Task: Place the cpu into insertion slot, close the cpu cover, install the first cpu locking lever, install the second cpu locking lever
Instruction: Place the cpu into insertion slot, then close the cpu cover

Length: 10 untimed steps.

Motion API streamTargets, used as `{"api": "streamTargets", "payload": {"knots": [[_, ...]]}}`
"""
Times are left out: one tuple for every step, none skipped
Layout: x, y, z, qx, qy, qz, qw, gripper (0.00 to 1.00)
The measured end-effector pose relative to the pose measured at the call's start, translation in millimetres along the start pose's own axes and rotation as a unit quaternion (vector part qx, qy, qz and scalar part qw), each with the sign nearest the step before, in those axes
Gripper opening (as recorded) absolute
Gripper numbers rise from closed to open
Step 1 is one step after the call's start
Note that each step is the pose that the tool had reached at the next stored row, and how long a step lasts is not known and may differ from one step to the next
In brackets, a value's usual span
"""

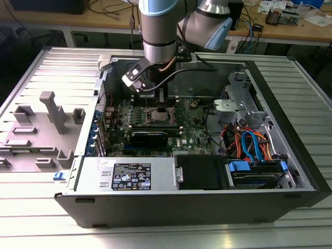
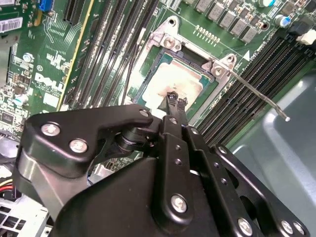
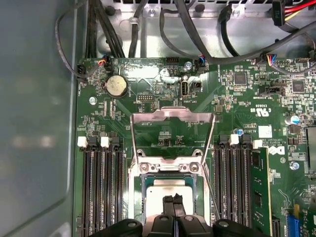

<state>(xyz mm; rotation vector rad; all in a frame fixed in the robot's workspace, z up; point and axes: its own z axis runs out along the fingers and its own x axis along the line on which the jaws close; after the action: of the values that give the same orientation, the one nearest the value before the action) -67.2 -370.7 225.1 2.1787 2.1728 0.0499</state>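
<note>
Open computer case (image 1: 155,207), cpu (image 3: 158,190) seated within insertion slot (image 3: 134,197) rim — cpu cover (image 3: 173,114) swung up, jaws pressed together over the cpu.

Arm (image 1: 160,36): silver-grey cylindrical segments, light-blue joint caps (image 1: 220,32). At wrist, thin grey cable (image 1: 158,84) in loop, plus small black-and-white box (image 1: 136,75). Gripper (image 2: 177,101): matte black throughout, with rounded moulded housing and flat link bars. Fingers (image 2: 171,104) narrow, tips ridged. Silver round-head screws (image 2: 178,203) at link pivots and on housing, each set in shallow recess.
</note>
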Motion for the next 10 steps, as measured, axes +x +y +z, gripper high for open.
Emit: {"api": "streamTargets", "payload": {"knots": [[0.0,0.0,0.1,0.0017,0.0001,0.0,1.0,0.11],[0.0,0.0,0.1,0.0038,0.0,0.0,1.0,0.11],[0.0,-0.1,0.1,0.0044,0.0,0.0,1.0,0.11],[0.0,-0.1,0.1,0.0044,0.0001,0.0,1.0,0.11],[0.0,0.0,0.1,0.0044,0.0001,0.0,1.0,0.11],[0.0,0.0,0.1,0.0045,0.0001,0.0,1.0,0.11],[0.0,0.0,0.1,0.0045,0.0001,0.0,1.0,0.11],[0.0,0.0,0.1,0.0045,0.0001,0.0,1.0,0.11],[0.0,0.0,0.1,0.0045,0.0001,0.0,1.0,0.11],[0.0,0.0,0.1,0.0045,0.0001,0.0,1.0,0.11]]}}
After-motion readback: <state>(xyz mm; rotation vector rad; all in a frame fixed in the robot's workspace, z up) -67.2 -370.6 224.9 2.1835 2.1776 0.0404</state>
